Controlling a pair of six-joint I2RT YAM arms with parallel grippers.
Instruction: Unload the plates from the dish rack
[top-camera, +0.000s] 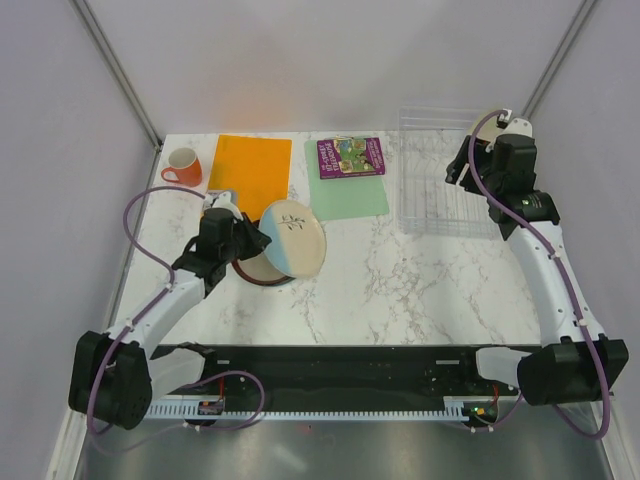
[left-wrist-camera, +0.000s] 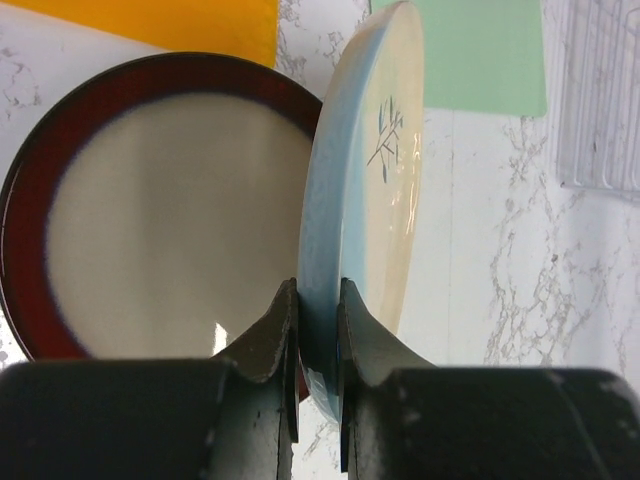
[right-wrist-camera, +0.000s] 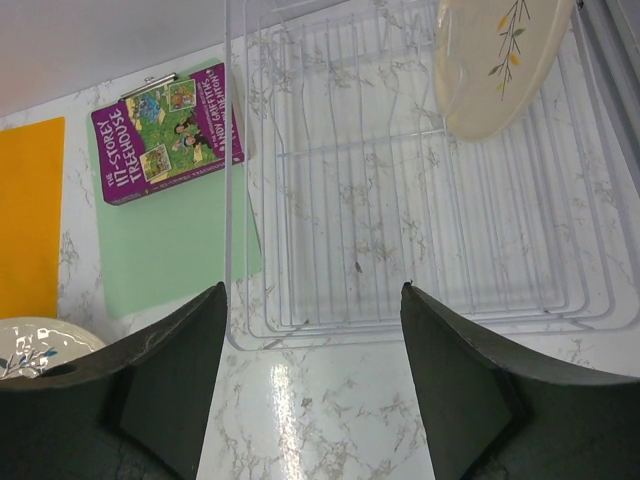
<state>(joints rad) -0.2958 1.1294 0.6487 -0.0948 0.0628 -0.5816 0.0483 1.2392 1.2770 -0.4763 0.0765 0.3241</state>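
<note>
Going from the left: the orange mug (top-camera: 181, 166) sits way off to the left of the dish rack (top-camera: 440, 205), with the orange mat (top-camera: 252, 165) next over toward the rack. My left gripper (left-wrist-camera: 318, 300) is clamped on the rim of the cream-and-blue plate (left-wrist-camera: 365, 190) and holds it up on edge, well left of the rack. The top view only shows that plate tilted over the maroon-rimmed plate (left-wrist-camera: 170, 210). My left wrist cam shows the fingers pinching the blue rim, with the maroon one lying flat on the table right beside it. Closer in is the green mat (top-camera: 350, 200) with a purple book (top-camera: 351, 157) on it, the mat's edge reaching the rack's left side. My right gripper (right-wrist-camera: 315, 340) hangs above the rack, jaws spread wide with nothing between them. From above, my own arm hides most of that corner, but the right wrist cam shows a cream plate with a sprig (right-wrist-camera: 495, 60) standing in the rack's far right corner.
</note>
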